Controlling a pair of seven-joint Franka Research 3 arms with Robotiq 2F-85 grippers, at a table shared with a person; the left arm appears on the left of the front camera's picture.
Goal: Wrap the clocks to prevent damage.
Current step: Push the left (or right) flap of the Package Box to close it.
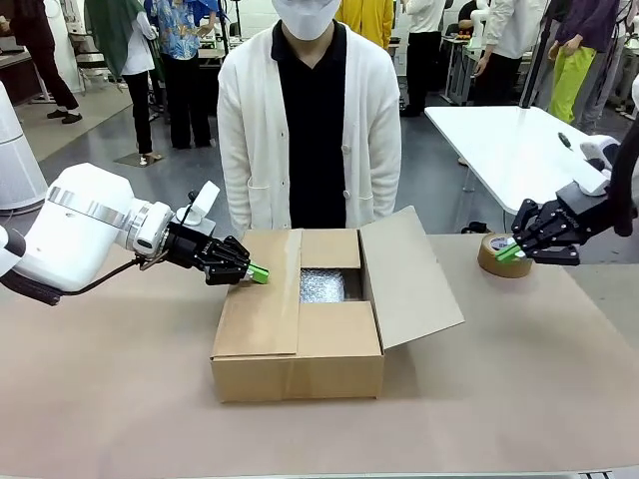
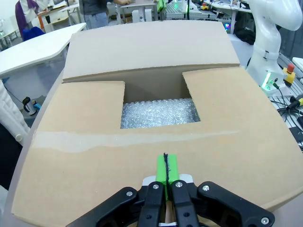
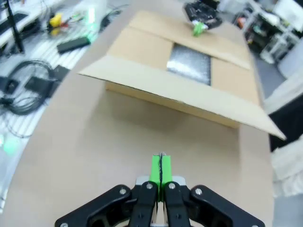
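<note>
The left fingers (image 1: pixel 257 272) were pinched shut, empty, at the left flap (image 1: pixel 262 304) of the box (image 1: pixel 300 371); the right fingers (image 1: pixel 508 252), equally closed on nothing, hung by the tape roll (image 1: pixel 491 262). A hard push could buckle the flap onto the bubble wrap (image 1: pixel 321 284) inside (clocks hidden, presumably beneath).

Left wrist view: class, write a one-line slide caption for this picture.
Shut left gripper at a folded flap of the cardboard box, bubble wrap showing through the gap between flaps.

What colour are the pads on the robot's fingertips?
Bright green. The pads show best in the left wrist view.
</note>
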